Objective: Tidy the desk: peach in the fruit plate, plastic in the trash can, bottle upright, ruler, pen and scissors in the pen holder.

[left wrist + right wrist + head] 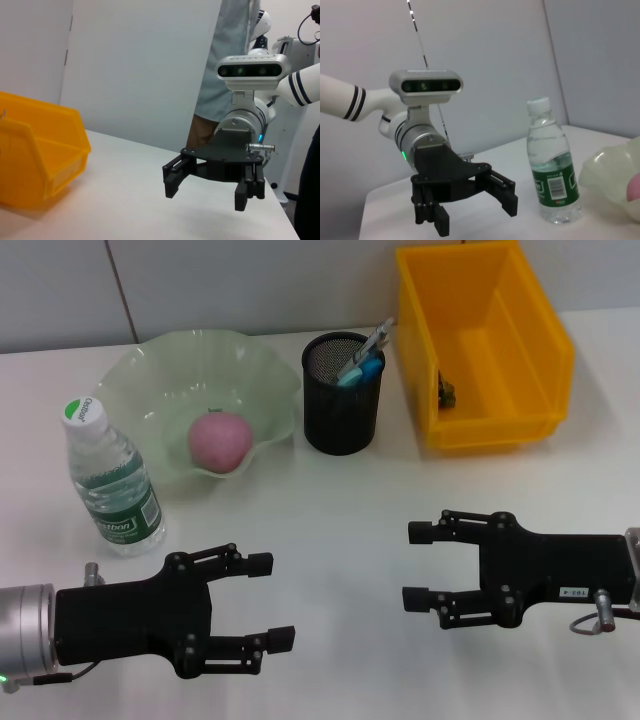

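Observation:
A pink peach [220, 439] lies in the pale green fruit plate [150, 365] at the back left. A clear water bottle [110, 480] with a green label stands upright left of the plate. The black mesh pen holder [343, 410] holds a pen and blue-handled items [362, 360]. The yellow bin [490, 430] at the back right holds a small dark scrap [447, 392]. My left gripper [272, 600] is open and empty above the front left of the table. My right gripper [415, 565] is open and empty at the front right.
The left wrist view shows the right gripper [206, 196] and the yellow bin [35, 160]. The right wrist view shows the left gripper [476, 216], the bottle [552, 170] and the plate's rim [610, 170]. The white table [330, 530] lies bare between the grippers.

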Robot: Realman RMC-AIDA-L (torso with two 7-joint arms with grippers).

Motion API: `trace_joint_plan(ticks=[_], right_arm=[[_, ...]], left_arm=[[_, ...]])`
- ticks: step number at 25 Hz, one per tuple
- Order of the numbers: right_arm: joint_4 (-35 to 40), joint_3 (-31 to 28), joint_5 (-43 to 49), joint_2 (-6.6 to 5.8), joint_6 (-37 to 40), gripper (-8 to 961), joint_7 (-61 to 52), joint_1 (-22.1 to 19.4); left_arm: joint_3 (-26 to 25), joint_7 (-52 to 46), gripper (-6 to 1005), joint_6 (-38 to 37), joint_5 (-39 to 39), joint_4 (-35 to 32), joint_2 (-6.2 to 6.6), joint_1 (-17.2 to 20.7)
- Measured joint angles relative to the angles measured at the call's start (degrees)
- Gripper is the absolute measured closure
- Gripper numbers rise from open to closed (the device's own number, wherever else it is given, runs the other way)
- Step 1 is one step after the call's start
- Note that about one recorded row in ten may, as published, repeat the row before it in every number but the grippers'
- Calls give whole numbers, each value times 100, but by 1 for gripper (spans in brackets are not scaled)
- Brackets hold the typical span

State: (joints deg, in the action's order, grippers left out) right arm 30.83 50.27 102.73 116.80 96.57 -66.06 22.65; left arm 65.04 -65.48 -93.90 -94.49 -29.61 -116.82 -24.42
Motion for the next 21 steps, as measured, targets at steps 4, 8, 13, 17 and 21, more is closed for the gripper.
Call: trace_joint_plan(ticks=[4,8,13,17,21], right_arm=[[-1,-32,0,1,22,137,0,-8],[-15,-34,16,1,39,137,0,-4],[-29,-35,26,5,43,137,11,2],[-34,-35,31,1,52,137,13,3],[-28,-36,33,-7,55,137,14,2]], left_arm=[[-14,0,135,-1,0,-1,-13,-1],[-9,1,135,6,0,-1,-35,-1],[3,1,135,-3,0,-2,-43,-9],[-4,1,135,-18,1,-2,-42,-18],[-15,1,135,-21,0,-2,-52,-19]])
